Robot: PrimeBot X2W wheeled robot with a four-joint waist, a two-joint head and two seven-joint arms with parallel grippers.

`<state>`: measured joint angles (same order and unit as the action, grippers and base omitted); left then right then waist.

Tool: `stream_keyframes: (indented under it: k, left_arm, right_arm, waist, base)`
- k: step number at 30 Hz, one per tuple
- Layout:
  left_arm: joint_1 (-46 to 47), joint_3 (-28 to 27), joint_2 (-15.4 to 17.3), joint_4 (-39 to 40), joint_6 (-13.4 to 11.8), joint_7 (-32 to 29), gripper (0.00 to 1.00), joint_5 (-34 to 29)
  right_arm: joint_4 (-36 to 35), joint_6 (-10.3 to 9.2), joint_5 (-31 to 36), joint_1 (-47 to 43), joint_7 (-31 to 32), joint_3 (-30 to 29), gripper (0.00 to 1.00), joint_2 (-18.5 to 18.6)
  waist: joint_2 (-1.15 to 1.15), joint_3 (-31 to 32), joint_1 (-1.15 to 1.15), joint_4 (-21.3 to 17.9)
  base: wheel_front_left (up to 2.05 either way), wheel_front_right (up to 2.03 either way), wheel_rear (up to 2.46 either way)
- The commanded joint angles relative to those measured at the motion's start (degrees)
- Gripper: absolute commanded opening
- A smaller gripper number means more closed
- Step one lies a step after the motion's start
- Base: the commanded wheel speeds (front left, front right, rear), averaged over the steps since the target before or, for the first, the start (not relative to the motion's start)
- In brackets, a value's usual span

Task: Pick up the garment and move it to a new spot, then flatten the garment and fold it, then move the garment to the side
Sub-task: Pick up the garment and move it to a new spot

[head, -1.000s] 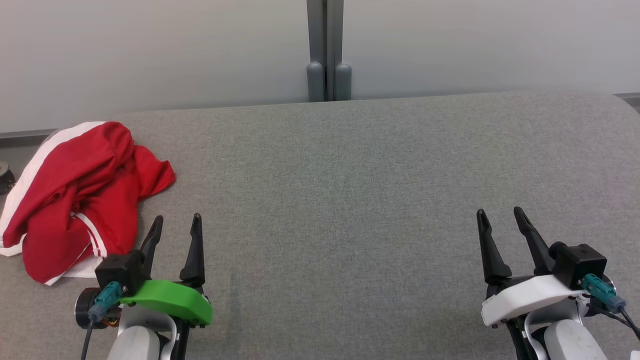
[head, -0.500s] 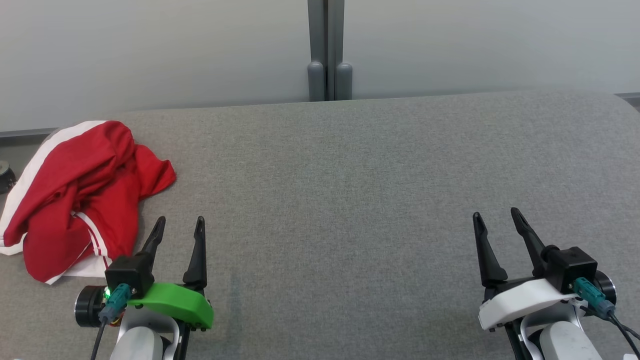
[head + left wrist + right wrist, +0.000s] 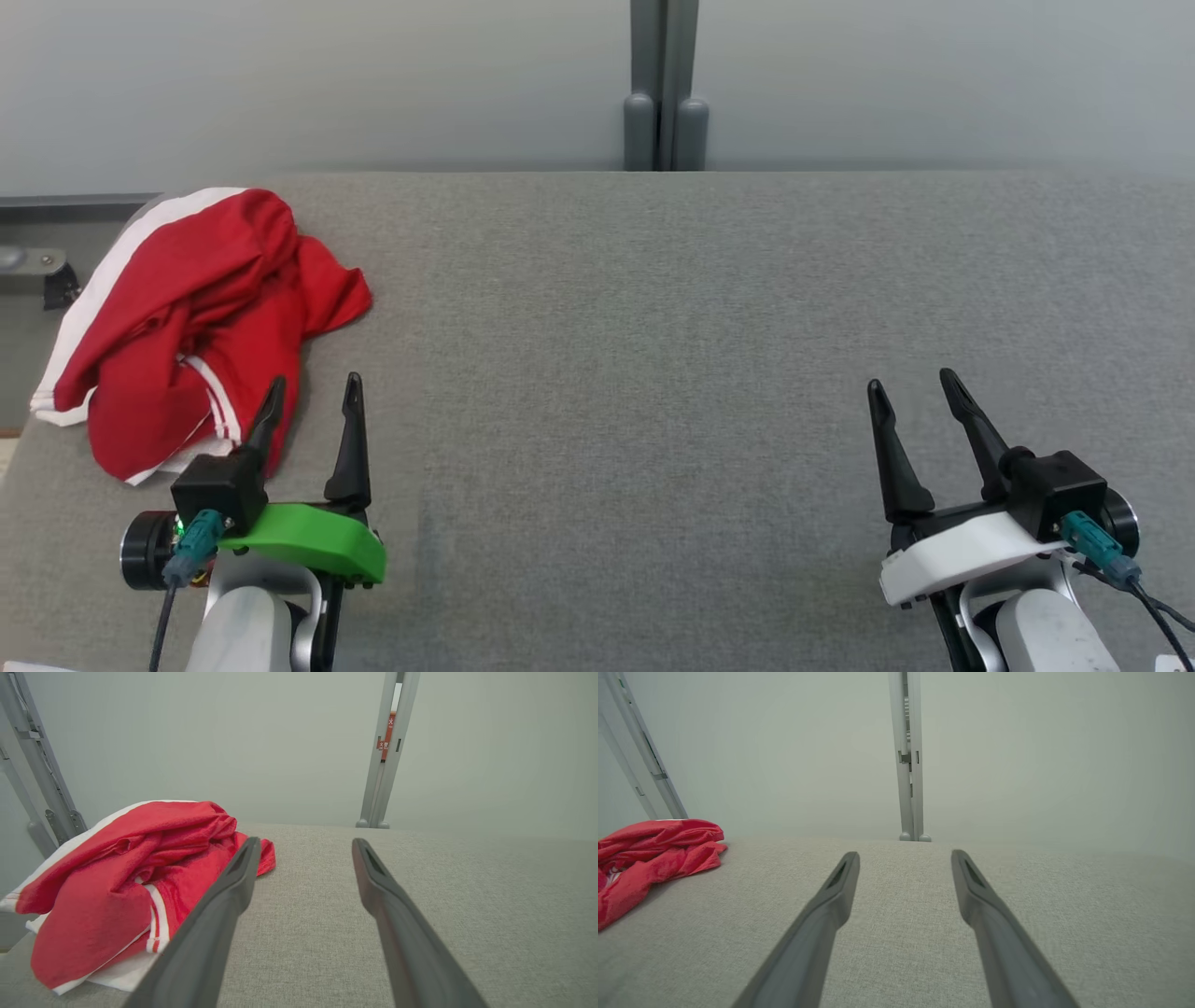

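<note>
Garment (image 3: 187, 317), red with white stripes, lies crumpled at the left edge of the tabletop (image 3: 653, 327). Left tool (image 3: 313, 385) sits beside it, spread wide, perhaps brushing the cloth. Right tool (image 3: 910, 378), wide too, is well apart and empty.

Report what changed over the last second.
The head camera turned left, so the picture shifted. The left gripper drew nearer to the red garment, its outer finger now overlapping the cloth's edge. Nothing grasped. Garment unmoved; the right gripper, like the left, stays open.
</note>
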<state>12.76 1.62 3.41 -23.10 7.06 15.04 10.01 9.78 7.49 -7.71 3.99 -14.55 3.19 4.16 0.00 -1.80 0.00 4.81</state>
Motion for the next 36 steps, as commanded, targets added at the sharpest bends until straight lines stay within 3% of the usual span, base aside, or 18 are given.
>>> stream_keyframes:
  k: [1,10,20,28,36]
  left_arm:
    - [1.05,-0.66,0.12,0.28,-0.37,0.2,1.0,0.18]
    - [1.04,-4.53,-0.23,1.88,-1.56,0.19,1.0,1.07]
    - [0.06,-8.13,-0.45,3.02,-1.84,0.14,1.0,0.96]
    - [-0.48,-7.91,-0.5,3.18,-1.88,0.14,1.0,2.64]
    - [4.32,-4.47,-0.51,1.59,-2.24,0.13,1.0,4.64]
  right_arm:
    - [-0.56,0.0,-0.36,0.78,0.02,0.43,1.0,0.03]
    - [-3.91,-0.01,-0.87,1.6,1.17,2.4,1.0,0.62]
    - [-6.04,-0.01,-1.27,2.75,3.09,5.05,1.0,1.76]
    - [-7.76,-0.01,-1.14,3.13,4.32,5.36,1.0,2.5]
    - [-11.25,-0.01,-1.12,5.1,6.46,5.46,1.0,4.41]
  waist:
    - [0.0,-1.13,0.0,3.07]
    - [0.0,-2.89,0.0,12.12]
    - [0.0,-4.41,0.0,19.38]
    - [0.0,-5.57,0.0,21.96]
    - [0.0,-11.11,0.0,21.45]
  base:
    - [0.0,0.0,0.0]
    - [0.0,0.0,0.0]
    - [0.0,0.0,0.0]
    - [0.0,0.0,0.0]
    - [0.0,0.0,0.0]
